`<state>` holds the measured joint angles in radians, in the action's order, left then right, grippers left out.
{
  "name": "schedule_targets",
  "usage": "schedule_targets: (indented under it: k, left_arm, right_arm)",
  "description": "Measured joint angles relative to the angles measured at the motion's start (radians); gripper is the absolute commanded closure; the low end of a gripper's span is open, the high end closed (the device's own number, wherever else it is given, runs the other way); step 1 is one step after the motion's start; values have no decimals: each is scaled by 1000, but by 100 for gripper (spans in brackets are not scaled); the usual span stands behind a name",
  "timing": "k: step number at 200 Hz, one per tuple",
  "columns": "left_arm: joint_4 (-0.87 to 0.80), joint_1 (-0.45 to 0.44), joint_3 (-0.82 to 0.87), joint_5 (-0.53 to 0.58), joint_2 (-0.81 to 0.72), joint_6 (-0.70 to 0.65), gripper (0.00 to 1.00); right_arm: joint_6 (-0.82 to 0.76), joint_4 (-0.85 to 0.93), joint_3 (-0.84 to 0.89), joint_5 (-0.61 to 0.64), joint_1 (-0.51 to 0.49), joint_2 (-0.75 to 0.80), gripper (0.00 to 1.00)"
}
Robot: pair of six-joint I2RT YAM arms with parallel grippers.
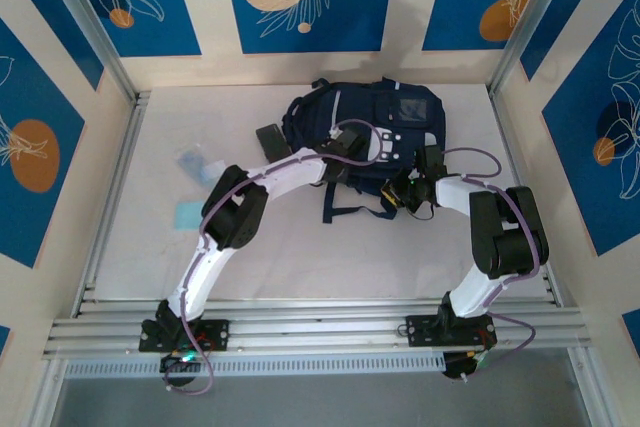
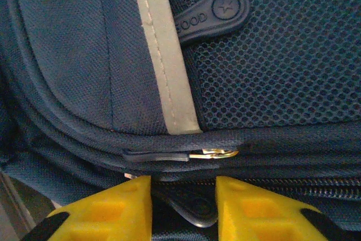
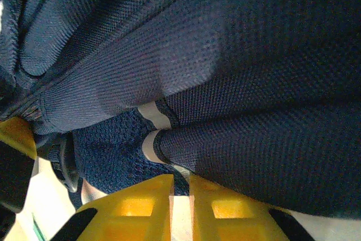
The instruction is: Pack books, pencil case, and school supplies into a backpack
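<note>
The navy backpack (image 1: 372, 122) lies flat at the back middle of the table. My left gripper (image 1: 348, 139) is on its front. In the left wrist view its yellow fingers (image 2: 113, 210) sit on either side of a dark zipper pull (image 2: 194, 206), which fills the gap between them. My right gripper (image 1: 408, 192) is at the pack's near right edge, nearly shut, its fingertips (image 3: 152, 196) pinching a fold of the backpack's blue fabric (image 3: 186, 167). The dark pencil case (image 1: 270, 137) lies just left of the pack. A light-blue pad (image 1: 189, 214) and a whitish clear piece (image 1: 197, 164) lie further left. The books are out of view.
Dark straps (image 1: 350, 209) trail from the pack toward me. A second zipper slider with a brass ring (image 2: 217, 152) and a rubber pull tab (image 2: 217, 15) sit above my left fingers, beside the pale grey stripe (image 2: 163, 55). Walls enclose the table on three sides.
</note>
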<state>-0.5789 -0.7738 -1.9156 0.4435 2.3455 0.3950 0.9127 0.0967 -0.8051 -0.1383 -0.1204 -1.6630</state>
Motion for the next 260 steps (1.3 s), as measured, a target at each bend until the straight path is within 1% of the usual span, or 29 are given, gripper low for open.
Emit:
schedule_targets:
  k: [19, 40, 47, 59, 71, 76, 107, 119, 145, 180, 194, 229, 260]
  left_arm:
    - [2, 15, 0, -36, 0, 18, 79]
    - [5, 35, 0, -69, 0, 39, 79]
    - [6, 42, 0, -77, 0, 45, 76]
    - [9, 51, 0, -87, 0, 54, 68]
    - [8, 61, 0, -105, 0, 73, 67]
    - [7, 64, 0, -112, 0, 78, 69]
    - [5, 82, -1, -158, 0, 121, 89]
    - [4, 89, -1, -172, 0, 132, 100]
    - [10, 102, -1, -196, -2, 150, 100]
    - [9, 110, 20, -227, -27, 135, 100]
    - [-6, 113, 24, -243, -41, 110, 100]
    - [-105, 117, 10, -324, -66, 29, 100]
    - [-174, 118, -19, -392, -66, -60, 100]
  right_arm:
    - [-5, 2, 0, 0, 0, 1, 84]
    - [-8, 7, -1, 4, 0, 6, 84]
    - [-10, 8, -1, 4, 0, 6, 84]
    - [-14, 12, -1, 7, 0, 6, 84]
    - [-14, 16, -2, 8, 0, 6, 84]
    - [-15, 19, -3, 8, 0, 6, 84]
    - [-22, 27, -6, 11, 0, 10, 84]
    - [-25, 31, -6, 15, 0, 17, 84]
    - [-35, 44, -7, 26, 0, 37, 84]
    - [-56, 71, -12, 38, 0, 69, 84]
    - [-67, 77, -14, 38, 0, 83, 83]
    - [-90, 107, -18, 32, 0, 129, 78]
    - [-97, 127, -18, 21, 0, 180, 75]
